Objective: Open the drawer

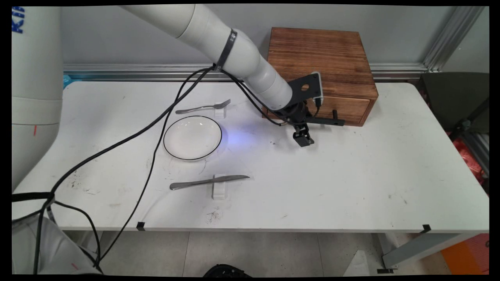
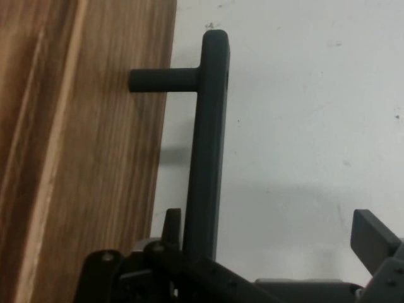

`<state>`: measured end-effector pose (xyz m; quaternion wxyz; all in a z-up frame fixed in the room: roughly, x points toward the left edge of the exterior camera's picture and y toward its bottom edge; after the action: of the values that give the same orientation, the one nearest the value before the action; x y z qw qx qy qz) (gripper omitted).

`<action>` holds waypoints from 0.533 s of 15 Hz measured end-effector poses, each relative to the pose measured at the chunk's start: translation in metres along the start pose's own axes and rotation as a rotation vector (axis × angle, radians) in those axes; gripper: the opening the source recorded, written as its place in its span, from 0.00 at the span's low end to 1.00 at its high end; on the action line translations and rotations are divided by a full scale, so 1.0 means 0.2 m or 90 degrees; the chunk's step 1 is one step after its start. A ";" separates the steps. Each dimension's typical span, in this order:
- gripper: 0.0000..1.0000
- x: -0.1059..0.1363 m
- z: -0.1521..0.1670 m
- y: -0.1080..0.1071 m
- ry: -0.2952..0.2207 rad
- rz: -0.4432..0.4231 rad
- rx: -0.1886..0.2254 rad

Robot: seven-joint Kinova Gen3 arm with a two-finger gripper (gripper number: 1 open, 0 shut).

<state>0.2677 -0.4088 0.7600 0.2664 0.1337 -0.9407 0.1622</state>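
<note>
The arm is reaching across the surface [image 1: 351, 183] and the hand [image 1: 302, 134] is hanging low in front of the wooden drawer box [image 1: 320, 58], at the left end of the black bar handle [image 1: 326, 121] on its drawer front [image 1: 343, 109].

In the hand view the handle [image 2: 208, 158] is running up between the two fingers. One finger [image 2: 172, 226] is sitting in the narrow gap between bar and drawer front [image 2: 76, 158]; the other finger [image 2: 372, 237] is standing well out to the far side. So the hand is spread wide around the bar, not pinching it, and holding nothing. The bar is lying close to the inner finger, well off-centre in the opening.

Judgement on doing this well: the hand is looking skewed away from the wood. Closing from here would drag the outer finger a long way while the inner one is nearly touching. The gap behind the bar is tight, so scraping the drawer front is the risk. The grip is sitting near one post [image 2: 165, 79] rather than mid-bar, which may twist the drawer.

Elsewhere on the surface, well apart from the hand: a white plate [image 1: 192, 137], a fork [image 1: 203, 107] beyond it on a small white rest, a knife [image 1: 209, 181] nearer, also on a rest.
</note>
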 end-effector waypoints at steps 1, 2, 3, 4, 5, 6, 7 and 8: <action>1.00 0.00 0.01 0.00 0.000 0.001 -0.002; 1.00 0.00 0.02 0.01 0.000 0.002 -0.005; 1.00 0.00 0.03 0.02 0.000 0.002 -0.007; 1.00 0.00 0.03 0.02 0.000 0.003 -0.009; 1.00 0.00 0.04 0.03 0.000 0.003 -0.011; 1.00 0.00 0.04 0.03 0.000 0.004 -0.012; 1.00 0.00 0.04 0.04 0.000 0.004 -0.015; 1.00 0.00 0.04 0.05 0.000 0.004 -0.017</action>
<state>0.2599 -0.4025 0.7505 0.2677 0.1268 -0.9431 0.1508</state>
